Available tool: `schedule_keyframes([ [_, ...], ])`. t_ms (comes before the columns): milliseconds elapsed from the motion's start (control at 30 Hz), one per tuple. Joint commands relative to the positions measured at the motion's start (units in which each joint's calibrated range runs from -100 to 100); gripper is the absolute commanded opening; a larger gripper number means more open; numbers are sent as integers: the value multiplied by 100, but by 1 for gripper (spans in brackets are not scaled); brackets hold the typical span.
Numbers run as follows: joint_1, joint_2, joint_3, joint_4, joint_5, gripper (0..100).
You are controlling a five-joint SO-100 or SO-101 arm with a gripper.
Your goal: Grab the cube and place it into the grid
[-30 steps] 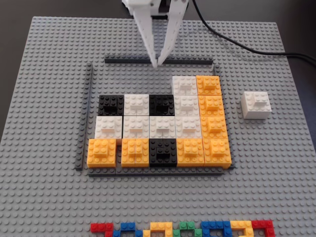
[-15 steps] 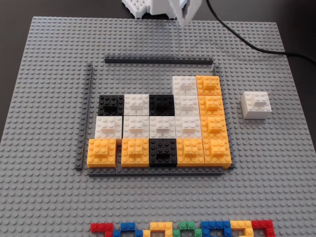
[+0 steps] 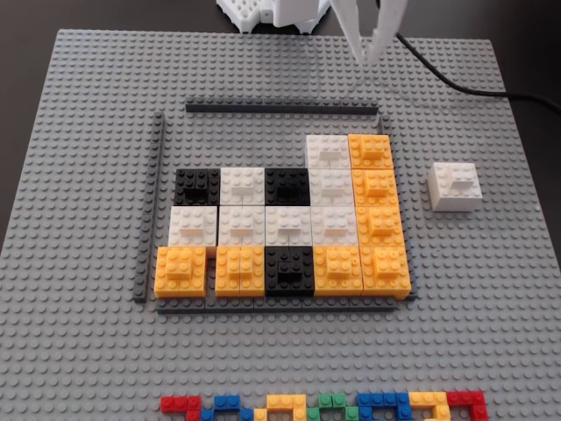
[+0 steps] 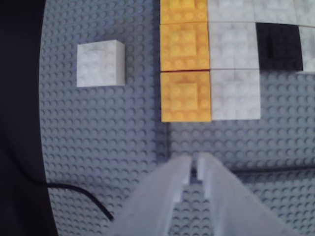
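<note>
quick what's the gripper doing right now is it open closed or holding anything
White two-finger gripper: closed, fingers nearly touching, holding nothing. The small white square Lego cube sits apart on the grey studded baseplate.

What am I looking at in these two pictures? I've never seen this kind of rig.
This is a small robot arm with a two-finger gripper, working on a grey studded baseplate. The fixed view looks down at the plate from the front; the wrist view rides on the arm, so the gripper shows at its bottom edge. On the plate sits the grid, a patchwork of white, black and orange blocks. The lone white cube stands apart, right of the grid in the fixed view. The gripper holds nothing, fingers nearly together. Coloured bricks line the near edge.
</note>
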Motion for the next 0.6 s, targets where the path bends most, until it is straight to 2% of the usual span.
schedule_keyframes([
  [0, -77, 572, -616, -203, -88, 3],
  [133, -217, 1312, -960, -394, -234, 7],
  [367, -497, 2361, -1794, -530, -498, 24],
  [567, -718, 3143, -2374, -496, -659, 23],
])
